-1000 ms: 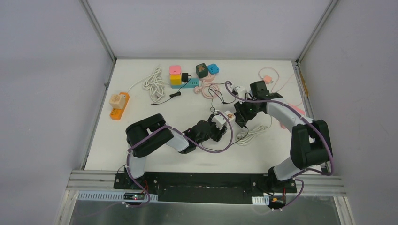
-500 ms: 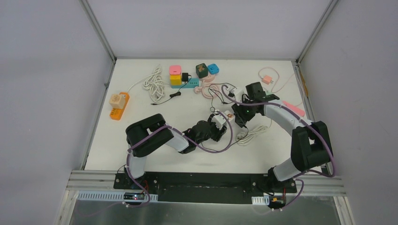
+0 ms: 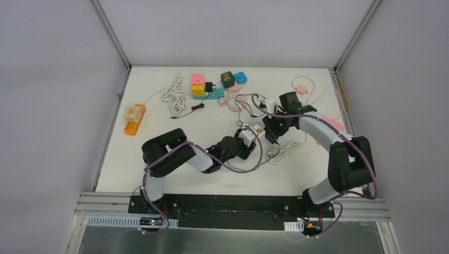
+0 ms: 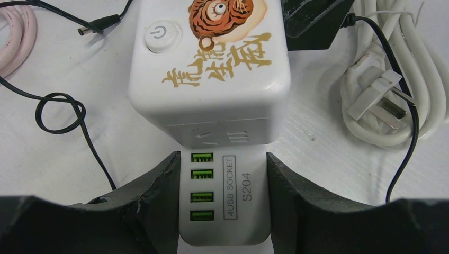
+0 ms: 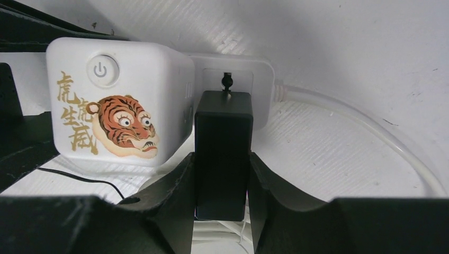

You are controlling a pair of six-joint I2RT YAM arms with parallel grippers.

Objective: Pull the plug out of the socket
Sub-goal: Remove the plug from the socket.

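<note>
Black plug (image 5: pixel 222 153) is still sitting in the white socket (image 5: pixel 119 100), just three o'clock of the centre of the table (image 3: pixel 249 180), with our right gripper (image 5: pixel 221 169) staying clamped on it. Our left gripper (image 4: pixel 222 180), jaws half-spread, is bracing the socket's USB end. We are not moving the plug at the moment, so nothing is separating yet.

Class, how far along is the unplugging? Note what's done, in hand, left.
Done: the left gripper clamps the white tiger-printed socket cube by its USB end, and the right gripper is shut on the black box-shaped plug. In hand: the pull, with no gap showing yet. Left: drawing the plug clear of the socket.
</note>
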